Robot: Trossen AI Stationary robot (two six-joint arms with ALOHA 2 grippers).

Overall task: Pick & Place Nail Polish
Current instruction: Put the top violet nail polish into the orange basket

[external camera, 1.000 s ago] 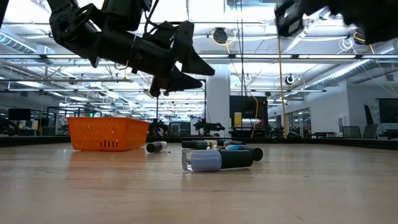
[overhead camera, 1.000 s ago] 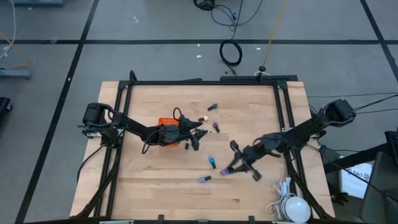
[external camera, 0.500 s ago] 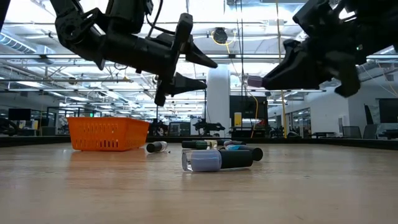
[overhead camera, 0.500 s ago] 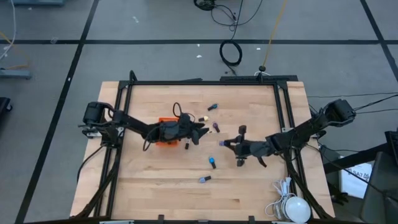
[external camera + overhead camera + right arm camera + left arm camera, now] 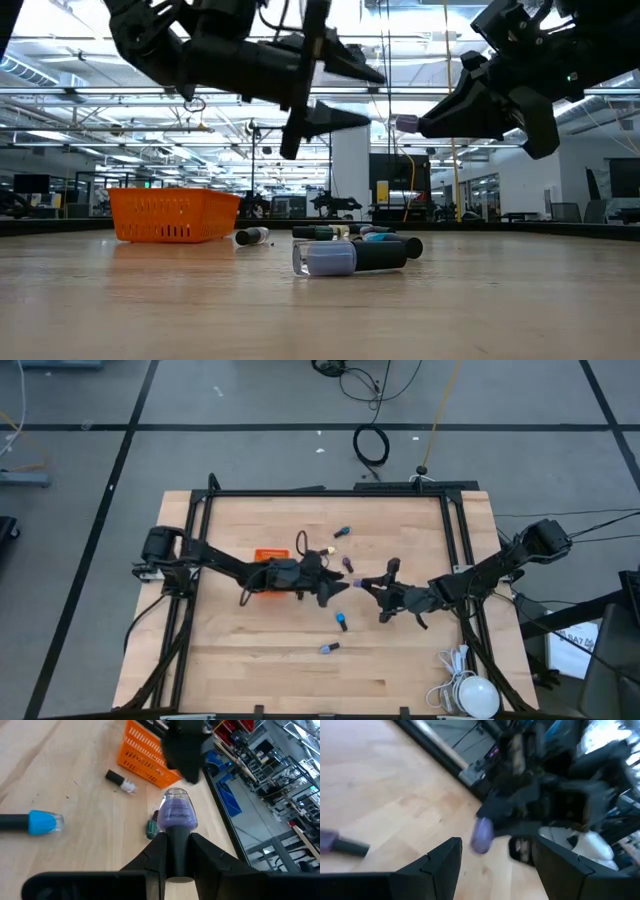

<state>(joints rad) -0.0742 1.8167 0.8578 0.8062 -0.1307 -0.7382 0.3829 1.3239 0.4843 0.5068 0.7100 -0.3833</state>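
Jaws of the right gripper [image 5: 175, 851] are clamped on the dark cap of a purple bottle [image 5: 177, 810], held above the counter [image 5: 400, 660] at the centre of the high view. Left gripper [image 5: 337, 589] faces it just to the left, jaws apart around nothing. Other bottles lie loose: a blue one [image 5: 342, 622] lower centre, a lilac one [image 5: 350, 257] nearest the low camera. Orange basket [image 5: 173, 215] sits at left.
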